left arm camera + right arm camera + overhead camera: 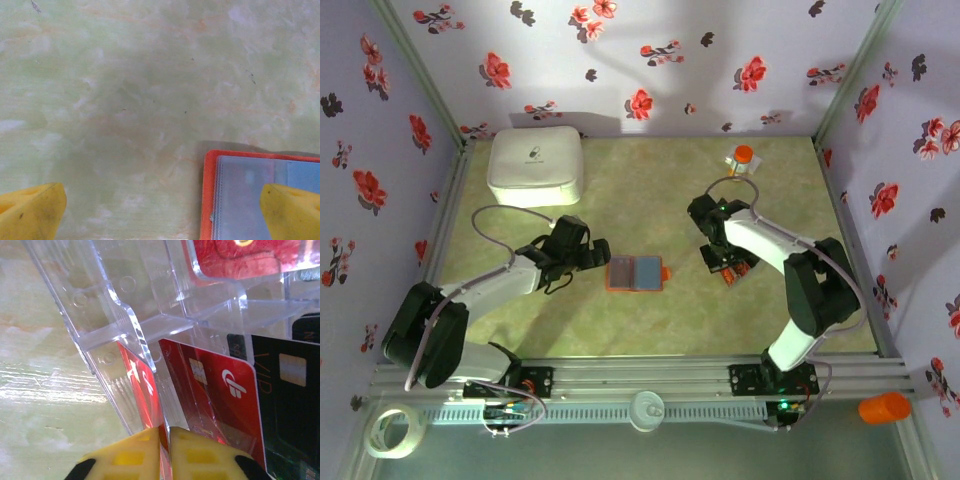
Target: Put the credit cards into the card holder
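Credit cards (215, 385) on the right side of the counter (650, 190), red ones and a black card (285, 390), packed close to a clear plastic case (125, 305). Right jaws pressed together on the thin edge of one red card (137, 382), low down by that case. Card holder (635, 273) near the middle of the counter, open flat, blue-grey pockets up, orange rim all round, apart from the cards. Left jaws spread wide over the green counter at the holder's left side, one yellow finger (292, 210) over a pocket. Farther back, big white box (535, 165) in the left corner. Farthest of all, small pot with an orange lid (744, 160) by the far wall, behind the right arm (770, 240). Flowery walls (650, 60) around the back and sides.
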Robot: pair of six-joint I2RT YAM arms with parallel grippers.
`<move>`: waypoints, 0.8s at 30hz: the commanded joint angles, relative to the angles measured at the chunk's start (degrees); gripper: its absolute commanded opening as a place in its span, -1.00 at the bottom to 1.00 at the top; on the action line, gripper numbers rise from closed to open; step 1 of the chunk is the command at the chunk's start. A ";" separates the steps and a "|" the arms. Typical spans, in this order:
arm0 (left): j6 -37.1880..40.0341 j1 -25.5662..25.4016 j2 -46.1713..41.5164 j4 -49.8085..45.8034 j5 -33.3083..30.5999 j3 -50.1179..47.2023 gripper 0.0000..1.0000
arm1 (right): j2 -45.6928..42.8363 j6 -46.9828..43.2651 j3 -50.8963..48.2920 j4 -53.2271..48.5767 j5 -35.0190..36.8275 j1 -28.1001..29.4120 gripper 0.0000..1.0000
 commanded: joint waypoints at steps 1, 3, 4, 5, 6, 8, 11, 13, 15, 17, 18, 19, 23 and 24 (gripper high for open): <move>0.95 -0.45 0.49 0.70 -0.67 1.60 0.99 | 1.00 -0.35 1.20 -1.09 -0.41 0.36 -0.87; 0.88 -0.46 0.36 0.57 -0.58 1.75 1.00 | 1.40 -0.44 2.40 -1.36 -0.13 0.42 -0.92; 0.97 -0.45 0.32 0.44 -0.58 1.77 0.99 | 1.67 -0.52 2.85 -1.44 -0.08 0.37 -0.94; 0.96 -0.42 0.24 0.30 -0.58 1.90 1.00 | 1.81 -0.60 3.57 -1.71 -0.12 0.36 -0.96; 1.18 -0.47 0.12 0.13 -0.58 2.03 1.00 | 1.97 -0.78 4.20 -1.95 -0.35 0.36 -0.98; 1.56 -0.46 -0.03 -0.30 -0.67 2.27 1.00 | 1.94 -1.27 5.29 -2.48 -0.67 0.36 -1.00; 2.09 -0.46 -0.29 -0.90 -0.91 2.56 1.00 | 1.39 -1.96 7.20 -3.81 -1.76 0.49 -1.00; 2.20 -0.46 -0.31 -1.23 -1.14 2.56 1.00 | 0.57 -2.43 8.53 -4.80 -2.58 0.79 -1.00; 2.53 -0.46 -0.30 -1.28 -1.19 2.65 1.00 | -0.56 -2.63 9.92 -5.93 -3.20 1.14 -1.00; 2.85 -0.46 -0.22 -1.45 -1.20 2.74 1.00 | -1.86 -2.64 11.47 -6.98 -4.09 1.57 -1.00; 3.02 -0.46 -0.24 -1.49 -1.12 2.74 1.00 | -2.47 -2.55 11.99 -7.29 -4.58 1.83 -1.00; 3.12 -0.45 -0.26 -1.37 -1.06 2.75 1.00 | -3.13 -2.38 12.71 -7.49 -5.10 2.06 -1.00; 2.84 -0.63 -0.30 -1.08 -0.84 2.87 1.00 | -5.40 -1.06 14.40 -6.85 -8.32 2.82 -1.00; 2.71 -0.64 -0.30 -1.13 -0.34 2.98 1.00 | -6.11 -0.35 14.41 -5.99 -9.53 2.90 -1.00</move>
